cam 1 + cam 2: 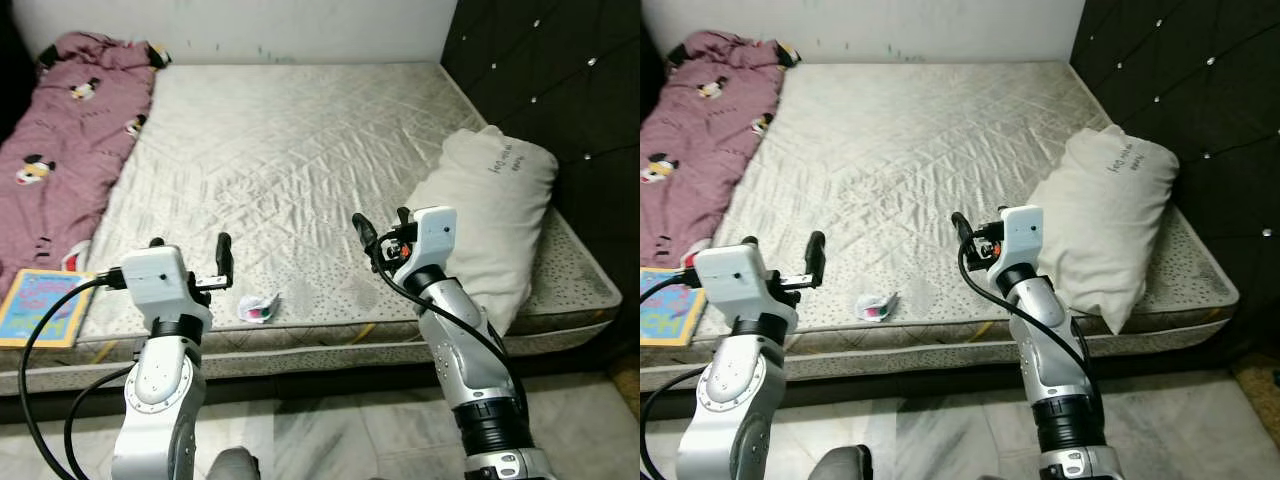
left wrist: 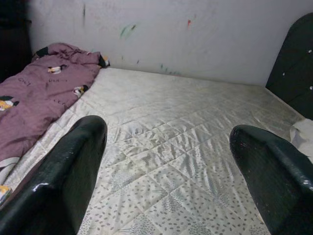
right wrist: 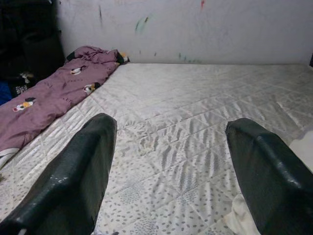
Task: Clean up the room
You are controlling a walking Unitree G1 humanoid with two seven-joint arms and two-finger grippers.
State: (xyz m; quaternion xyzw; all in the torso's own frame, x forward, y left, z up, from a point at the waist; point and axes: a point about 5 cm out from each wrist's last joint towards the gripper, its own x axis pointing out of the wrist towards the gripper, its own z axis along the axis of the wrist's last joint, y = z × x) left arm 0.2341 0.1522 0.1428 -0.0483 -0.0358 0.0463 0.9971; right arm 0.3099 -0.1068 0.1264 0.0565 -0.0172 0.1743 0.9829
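A small crumpled wrapper [image 1: 258, 307], white with pink and green, lies near the front edge of the bare quilted mattress [image 1: 290, 150]. A colourful children's book [image 1: 42, 305] rests on the front left corner. A purple blanket [image 1: 65, 140] with cartoon mice lies bunched along the left side. A white pillow [image 1: 485, 215] leans at the right edge. My left gripper [image 1: 190, 252] is open, held over the front edge just left of the wrapper. My right gripper [image 1: 382, 226] is open too, beside the pillow, with nothing between its fingers [image 3: 73, 186].
A dark tufted headboard [image 1: 560, 70] stands along the right. The white wall [image 2: 195, 34] behind the bed has small paint marks. Pale marble floor [image 1: 330, 430] lies between me and the bed frame.
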